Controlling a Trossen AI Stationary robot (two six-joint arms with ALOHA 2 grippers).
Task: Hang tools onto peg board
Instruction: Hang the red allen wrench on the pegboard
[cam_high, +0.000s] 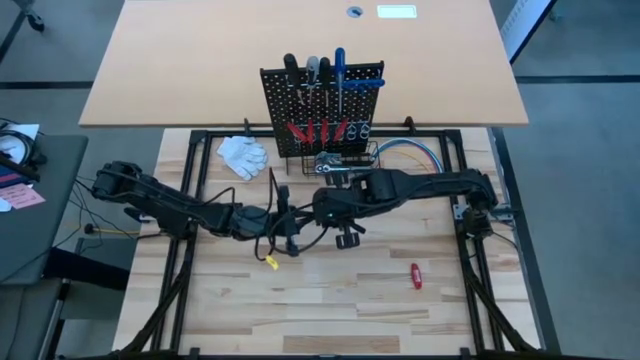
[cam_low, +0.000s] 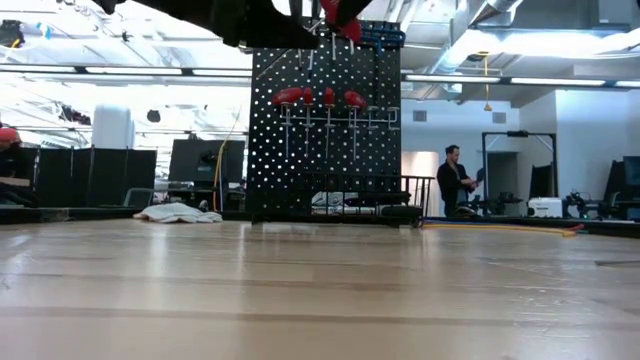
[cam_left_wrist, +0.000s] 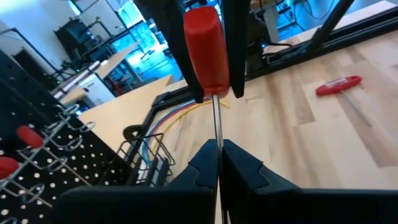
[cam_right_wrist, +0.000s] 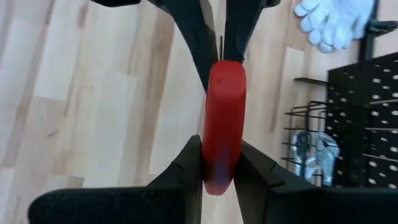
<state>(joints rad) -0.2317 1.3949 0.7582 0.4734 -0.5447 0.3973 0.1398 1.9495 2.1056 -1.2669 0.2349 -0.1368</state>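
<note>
A short red-handled screwdriver (cam_left_wrist: 205, 50) is held in the air between both grippers, above the table's middle and in front of the peg board (cam_high: 322, 100). My left gripper (cam_left_wrist: 219, 146) is shut on its thin metal shaft. My right gripper (cam_right_wrist: 221, 144) is shut on its red handle. In the high view the two grippers meet near the left one (cam_high: 296, 213) and the right one (cam_high: 317, 208). The board carries several long screwdrivers (cam_high: 315, 72) and several red-handled ones (cam_low: 325, 98) on its rings. A chrome ratchet wrench (cam_right_wrist: 311, 152) lies in the wire basket at the base. My left gripper pinches the screwdriver's bare metal shaft (cam_left_wrist: 216, 127) between its two fingers, a little below the red handle. It comes from the table's left side. The screwdriver is lifted clear of the table. My right gripper pinches the red handle (cam_right_wrist: 224, 93) between its two fingers (cam_right_wrist: 189, 158), on the handle's two flat sides. It comes from the table's right side. The handle's end sticks out past the fingertips toward my left gripper.
Another red-handled tool (cam_high: 416, 275) lies on the table near the front right. White gloves (cam_high: 243, 155) lie left of the board. A bundle of coloured cables (cam_high: 405, 150) curves to its right. A small yellow piece (cam_high: 270, 262) hangs below my left arm. A person (cam_low: 455, 180) stands far behind.
</note>
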